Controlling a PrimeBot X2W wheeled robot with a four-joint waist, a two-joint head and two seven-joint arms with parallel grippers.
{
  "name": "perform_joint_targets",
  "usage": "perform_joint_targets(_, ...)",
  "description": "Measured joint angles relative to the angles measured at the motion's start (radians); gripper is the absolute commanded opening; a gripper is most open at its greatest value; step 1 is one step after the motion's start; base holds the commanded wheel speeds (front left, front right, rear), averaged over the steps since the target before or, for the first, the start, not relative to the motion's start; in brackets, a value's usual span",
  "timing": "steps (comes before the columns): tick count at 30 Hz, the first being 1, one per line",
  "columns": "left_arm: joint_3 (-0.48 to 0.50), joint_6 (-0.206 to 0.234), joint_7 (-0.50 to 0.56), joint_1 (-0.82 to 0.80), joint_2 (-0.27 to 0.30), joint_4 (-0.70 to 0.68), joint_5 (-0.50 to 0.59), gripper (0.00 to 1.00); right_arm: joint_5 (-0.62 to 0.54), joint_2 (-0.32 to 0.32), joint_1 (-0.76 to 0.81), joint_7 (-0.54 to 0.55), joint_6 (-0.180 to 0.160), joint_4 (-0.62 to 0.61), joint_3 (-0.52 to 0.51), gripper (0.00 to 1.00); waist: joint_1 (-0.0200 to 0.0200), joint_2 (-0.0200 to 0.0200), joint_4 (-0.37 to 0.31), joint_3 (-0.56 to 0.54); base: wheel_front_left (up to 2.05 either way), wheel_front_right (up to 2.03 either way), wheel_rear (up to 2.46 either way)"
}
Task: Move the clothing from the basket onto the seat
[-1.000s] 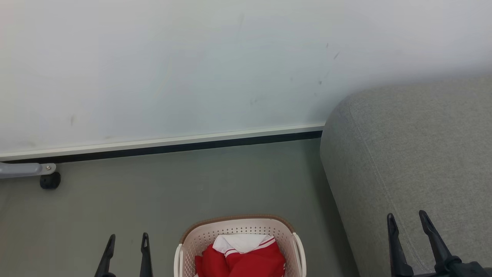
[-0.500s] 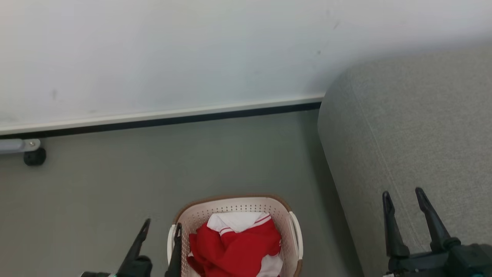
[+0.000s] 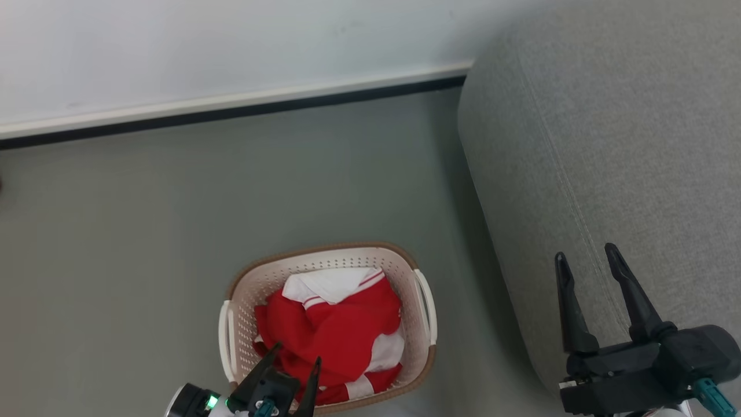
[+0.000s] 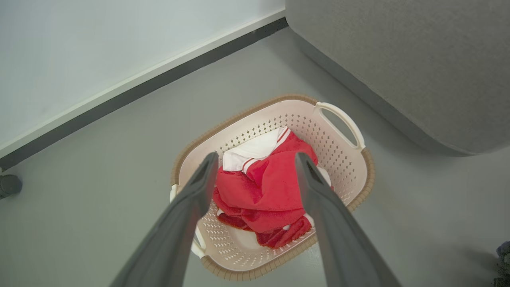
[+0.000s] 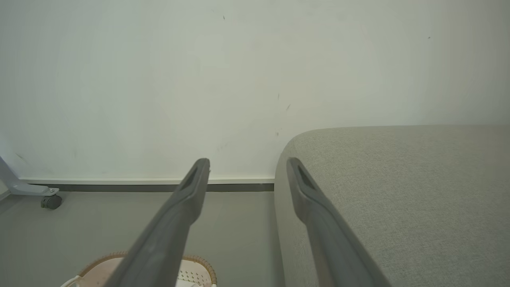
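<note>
Red clothing (image 3: 336, 324) with white panels lies crumpled in the cream basket (image 3: 421, 324) on the floor. In the left wrist view the clothing (image 4: 267, 187) shows between my fingers, inside the basket (image 4: 342, 167). My left gripper (image 3: 294, 354) hangs open over the basket's near rim, above the cloth and holding nothing. My right gripper (image 3: 584, 258) stands open over the front edge of the grey seat (image 3: 625, 127), empty. The right wrist view looks along the seat (image 5: 398, 191), with the basket's rim (image 5: 199, 265) at the bottom.
A white wall with a dark baseboard (image 3: 231, 113) runs behind the grey floor (image 3: 145, 231). A grey frame on a black caster (image 5: 51, 201) stands by the wall at the left. The seat's side (image 4: 378, 99) rises close to the basket's right.
The head camera has tilted down, so the basket shows in full. My left gripper has swung right from the bare floor to over the basket's near rim. The right gripper has moved only a little.
</note>
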Motion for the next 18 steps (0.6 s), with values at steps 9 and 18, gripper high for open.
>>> perform_joint_targets(9, -0.025, -0.001, 0.052, -0.111, -0.001, 0.12, 0.052, 1.0, -0.001, 0.017, -0.065, 0.012, 0.011, -0.003, 0.035, 1.0, 0.0, 0.0, -0.068, 0.11, 0.0, 0.0, 0.0)
perform_joint_targets(18, -0.021, 0.004, 0.095, -0.217, 0.015, 0.209, 0.085, 1.0, 0.0, 0.032, -0.137, 0.012, 0.028, -0.002, 0.068, 1.0, 0.0001, 0.0, -0.132, 0.227, 0.0, 0.0, 0.0)
